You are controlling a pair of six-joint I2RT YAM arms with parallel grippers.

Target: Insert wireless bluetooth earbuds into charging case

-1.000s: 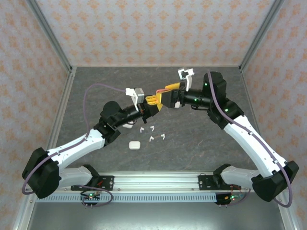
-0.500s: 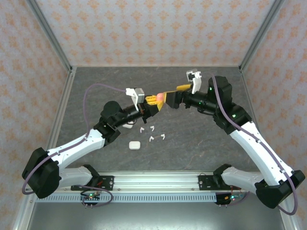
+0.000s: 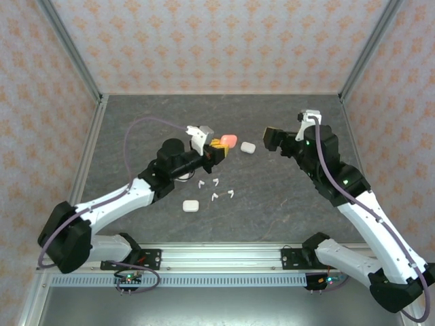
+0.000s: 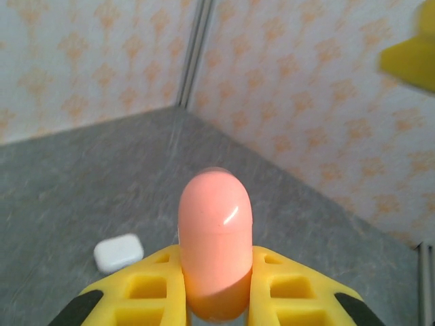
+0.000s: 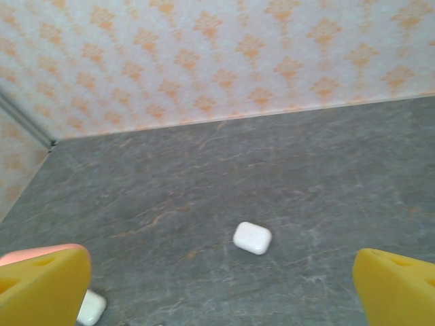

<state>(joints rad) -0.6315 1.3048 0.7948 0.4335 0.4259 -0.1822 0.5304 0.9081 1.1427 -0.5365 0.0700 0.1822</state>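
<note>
**Grey worktop, coral case in the left claw**

Pale walls [image 3: 204, 47] with an orange print close in a dark grey, stone-patterned worktop [image 3: 129, 129]. The left claw [image 3: 219, 147] is closed on a coral-pink case [image 3: 228, 140], a smooth rounded pebble; in the left wrist view its yellow fingers [image 4: 285, 292] press both flanks of that case, whose upper end stands out past the fingertips, raised above the worktop. A white case [image 3: 247, 147] lies flat just beside the coral one, between the two claws; the right wrist view also shows a white case lying flat. The right claw [image 3: 271, 138] hangs near it with nothing in its grip; its yellow fingers [image 5: 44, 285] sit at opposite edges of the right wrist view, spread wide. The earbuds [image 3: 216, 181], four small white pieces, lie loose on the worktop near the left forearm, apart from every case. A second white case [image 3: 190, 205] rests nearer the arm bases, just beside the buds.
</note>
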